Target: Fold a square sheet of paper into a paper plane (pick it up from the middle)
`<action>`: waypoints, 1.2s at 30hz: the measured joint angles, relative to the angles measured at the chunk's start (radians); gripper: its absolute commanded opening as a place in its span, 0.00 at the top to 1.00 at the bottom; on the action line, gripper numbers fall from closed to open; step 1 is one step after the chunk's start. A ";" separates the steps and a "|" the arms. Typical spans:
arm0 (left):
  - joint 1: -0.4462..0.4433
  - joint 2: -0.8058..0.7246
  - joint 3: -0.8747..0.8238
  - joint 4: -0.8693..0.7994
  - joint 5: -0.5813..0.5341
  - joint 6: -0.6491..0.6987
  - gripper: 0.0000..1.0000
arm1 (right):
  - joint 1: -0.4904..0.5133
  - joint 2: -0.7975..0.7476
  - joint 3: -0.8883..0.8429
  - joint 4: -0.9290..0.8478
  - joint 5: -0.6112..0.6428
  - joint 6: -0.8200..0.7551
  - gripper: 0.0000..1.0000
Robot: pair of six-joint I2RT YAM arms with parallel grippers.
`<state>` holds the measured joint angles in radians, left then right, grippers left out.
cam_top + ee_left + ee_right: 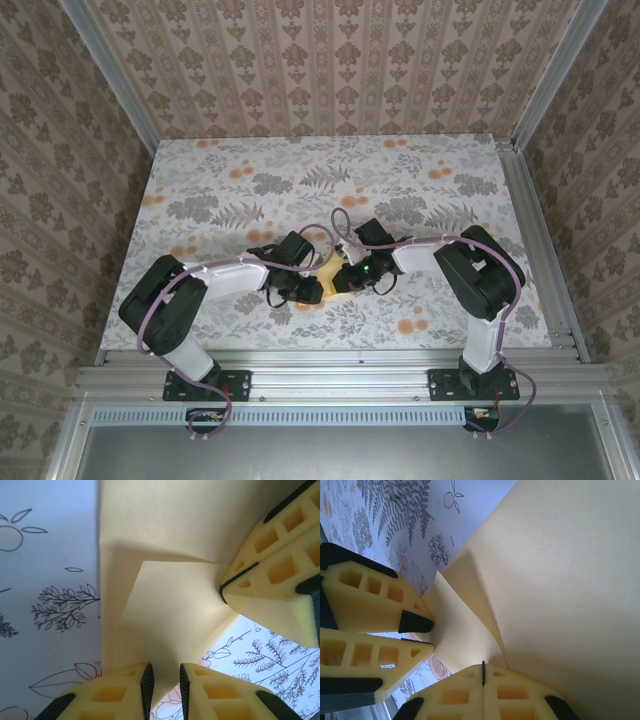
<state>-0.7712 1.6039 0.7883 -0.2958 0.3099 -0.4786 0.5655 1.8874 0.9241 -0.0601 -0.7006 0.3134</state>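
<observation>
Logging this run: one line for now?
right gripper: jaws shut on paper sheet | left gripper: jaws slightly apart at its edge | fold: partway

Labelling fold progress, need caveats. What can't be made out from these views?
Left wrist: sheet of paper runs off the top edge; whether the left gripper pads touch it is unclear.
Right wrist: sheet cut off at top and right edges; right gripper hides the pinched part.
Top external: both grippers cover most of the sheet; folds too small to read.
</observation>
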 measured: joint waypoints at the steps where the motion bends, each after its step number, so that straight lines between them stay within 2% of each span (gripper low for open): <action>1: -0.002 -0.005 -0.006 0.005 0.000 0.000 0.75 | 0.000 0.000 0.000 0.000 0.000 0.000 0.94; 36: -0.039 -0.130 -0.121 -0.019 0.004 -0.050 0.73 | -0.006 0.013 0.009 0.000 -0.015 -0.004 0.94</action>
<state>-0.8104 1.4742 0.6678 -0.3153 0.3138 -0.5285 0.5598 1.8999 0.9329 -0.0597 -0.7155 0.3092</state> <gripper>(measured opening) 0.262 0.065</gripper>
